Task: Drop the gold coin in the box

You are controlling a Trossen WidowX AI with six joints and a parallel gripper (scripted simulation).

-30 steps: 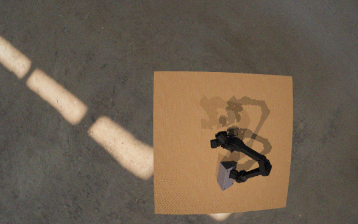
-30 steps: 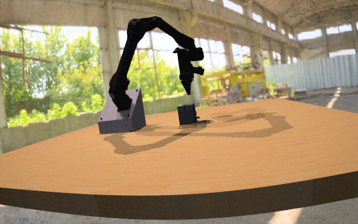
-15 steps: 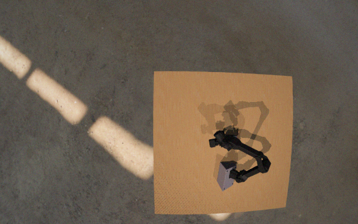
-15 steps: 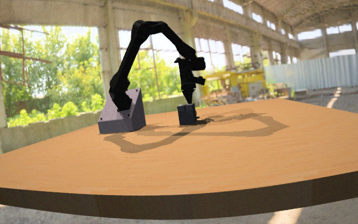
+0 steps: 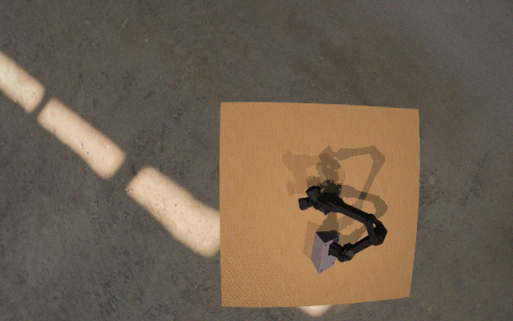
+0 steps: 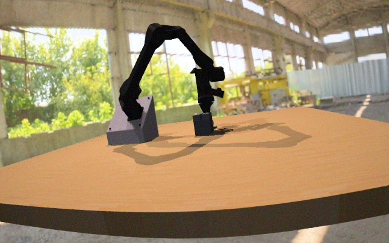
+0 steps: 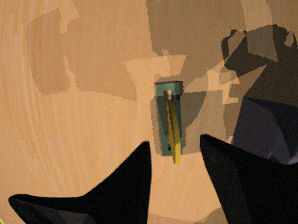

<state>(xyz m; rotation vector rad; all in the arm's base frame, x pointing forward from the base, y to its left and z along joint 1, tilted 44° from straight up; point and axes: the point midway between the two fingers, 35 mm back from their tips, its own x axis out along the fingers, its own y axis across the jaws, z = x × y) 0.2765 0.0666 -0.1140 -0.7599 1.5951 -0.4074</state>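
Looking down the wrist view, you see the coin [image 7: 173, 132] standing edge-up in its green holder [image 7: 164, 119] on the desk [image 7: 87, 129], below the half-spread, empty gripper [image 7: 174, 152]. Rigid, thin, probably slick: pinch its flat faces, squarely.

Gold coin [image 7: 173, 132] stands on edge in its dark-green holder [image 7: 165, 123], beside the grey box [image 7: 266, 136].

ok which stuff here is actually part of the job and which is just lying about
Part of the job:
- gold coin
- dark-green holder
- grey box
- gripper, jaws apart, holding nothing

Just there:
- grey arm base
- wooden table
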